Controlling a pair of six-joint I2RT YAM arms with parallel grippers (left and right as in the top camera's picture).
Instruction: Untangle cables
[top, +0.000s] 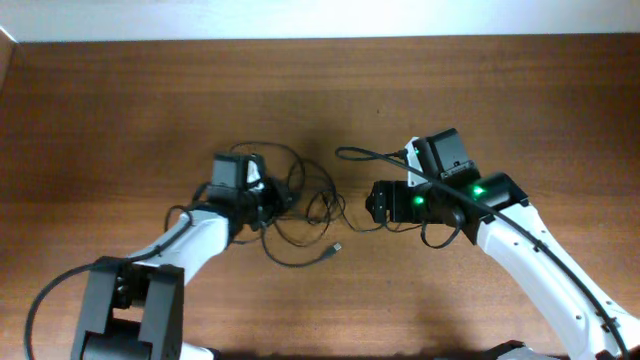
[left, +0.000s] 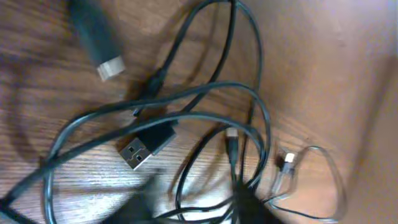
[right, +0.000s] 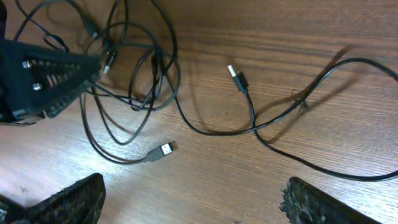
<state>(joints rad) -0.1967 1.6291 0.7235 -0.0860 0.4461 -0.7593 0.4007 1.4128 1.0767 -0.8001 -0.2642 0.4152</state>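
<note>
The cables (top: 318, 205) lie as a loose black tangle on the wooden table between my two arms. My left gripper (top: 275, 200) is at the tangle's left edge. In the left wrist view its dark, blurred fingers (left: 143, 205) stand apart, with several strands (left: 180, 94) running between them and a silver USB plug (left: 138, 151) just ahead. My right gripper (right: 193, 211) is wide open over a cable and its small plug end, to the right of the tangle. One cable (right: 252, 118) with a pale plug end trails away from the tangle to the right. Another USB plug (right: 163, 150) lies loose on the wood.
The left gripper's black body (right: 50, 74) reaches into the tangle from the left in the right wrist view. The table's far edge (top: 320, 40) meets a pale wall. A thick black arm cable (top: 60, 290) loops by the left arm's base.
</note>
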